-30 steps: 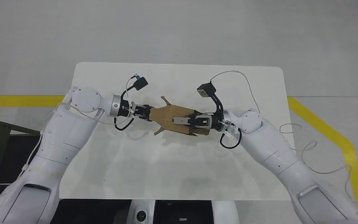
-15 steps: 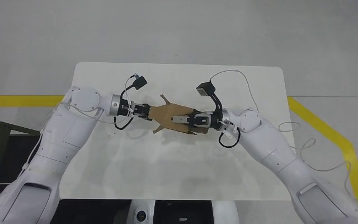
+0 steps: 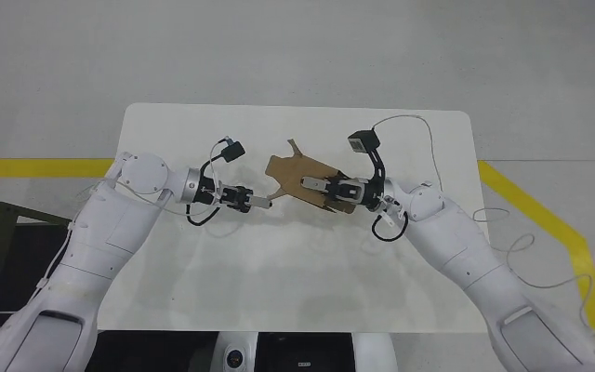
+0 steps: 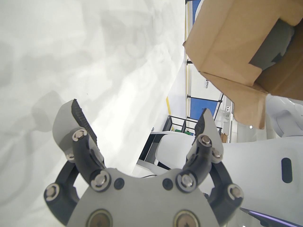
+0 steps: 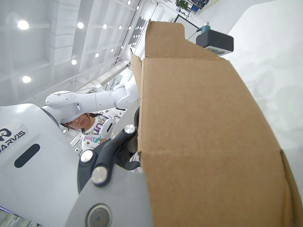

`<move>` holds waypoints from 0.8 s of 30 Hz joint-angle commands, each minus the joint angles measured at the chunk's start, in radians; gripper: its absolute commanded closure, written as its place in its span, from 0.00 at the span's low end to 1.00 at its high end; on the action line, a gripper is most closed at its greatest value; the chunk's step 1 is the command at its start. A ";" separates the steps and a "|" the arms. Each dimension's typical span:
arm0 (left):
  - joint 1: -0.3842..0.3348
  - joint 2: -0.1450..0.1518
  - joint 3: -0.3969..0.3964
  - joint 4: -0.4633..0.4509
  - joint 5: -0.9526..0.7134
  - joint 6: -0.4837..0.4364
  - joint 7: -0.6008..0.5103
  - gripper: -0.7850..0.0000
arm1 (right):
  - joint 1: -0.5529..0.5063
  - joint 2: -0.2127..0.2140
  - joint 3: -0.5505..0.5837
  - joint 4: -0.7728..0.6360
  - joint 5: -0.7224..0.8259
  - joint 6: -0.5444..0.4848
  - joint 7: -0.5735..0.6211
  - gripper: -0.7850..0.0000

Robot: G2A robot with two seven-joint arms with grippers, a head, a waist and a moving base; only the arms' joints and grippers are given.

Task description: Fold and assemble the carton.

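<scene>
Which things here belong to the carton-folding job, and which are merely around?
Belonging to the job:
carton, clamped in the right gripper
left gripper, open, apart from the carton

Merely around:
white table
yellow floor line beside the table

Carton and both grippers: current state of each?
carton: partly opened up, end flaps not folded shut, gripped by the right gripper.
right gripper: shut on the carton's wall.
left gripper: open, empty, apart from the carton.
</scene>
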 commanded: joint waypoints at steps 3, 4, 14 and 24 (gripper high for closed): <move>0.007 0.003 -0.013 -0.011 -0.019 0.006 0.007 0.00 | 0.006 -0.004 -0.005 0.013 -0.014 0.011 0.011 1.00; 0.007 0.004 -0.017 -0.012 -0.022 0.007 0.009 0.00 | 0.007 -0.005 -0.006 0.015 -0.018 0.015 0.015 1.00; 0.001 0.007 -0.025 -0.013 -0.034 0.006 0.004 0.00 | 0.026 -0.030 -0.040 0.015 -0.026 0.050 0.050 1.00; -0.007 0.003 -0.011 -0.015 -0.043 0.004 0.001 0.00 | 0.046 -0.054 -0.062 0.035 -0.020 0.059 0.059 1.00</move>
